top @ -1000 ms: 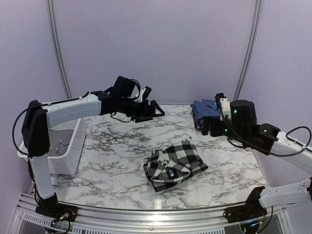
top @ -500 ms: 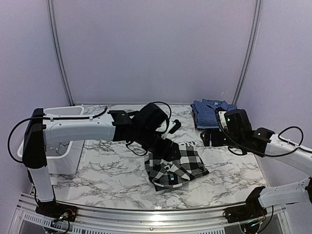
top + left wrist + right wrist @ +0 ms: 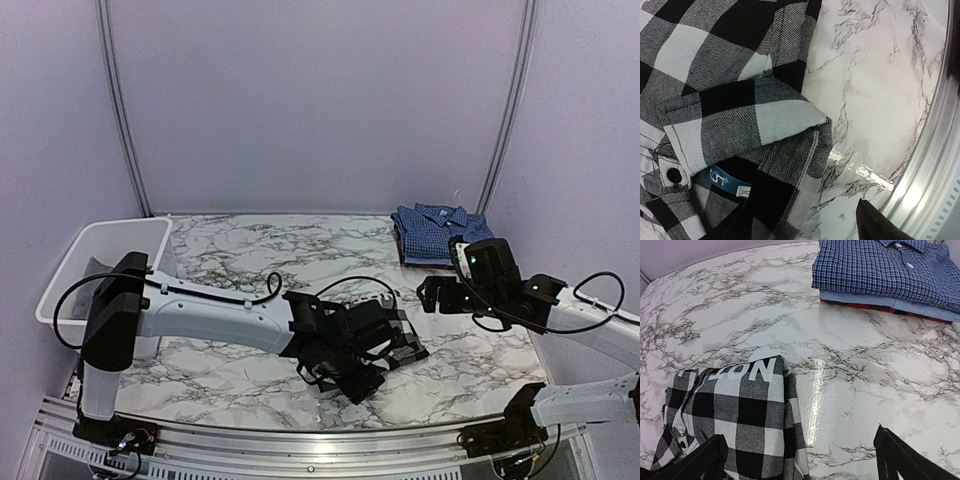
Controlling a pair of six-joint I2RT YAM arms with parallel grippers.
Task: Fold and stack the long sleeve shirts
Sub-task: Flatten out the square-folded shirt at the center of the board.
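Observation:
The black-and-white buffalo-check shirt [image 3: 740,115] lies folded on the marble table near the front middle, with its collar, a button and a blue label showing. Its white lettering shows in the right wrist view [image 3: 735,410]. My left gripper [image 3: 350,345] is low over it and hides most of it from above; its jaws are open, one fingertip [image 3: 875,225] over bare marble beside the shirt's edge. The blue fine-checked shirt [image 3: 437,230] lies folded at the back right, also in the right wrist view [image 3: 880,265]. My right gripper [image 3: 430,295] hovers open and empty to the right of the checked shirt.
The blue shirt rests on top of a light blue and a red folded item [image 3: 900,307]. A white plastic bin [image 3: 110,228] stands at the table's left edge. A metal rail [image 3: 935,165] runs along the near table edge.
My left arm swung from the back left down onto the checked shirt. My right gripper drew back from the blue shirt stack toward the front.

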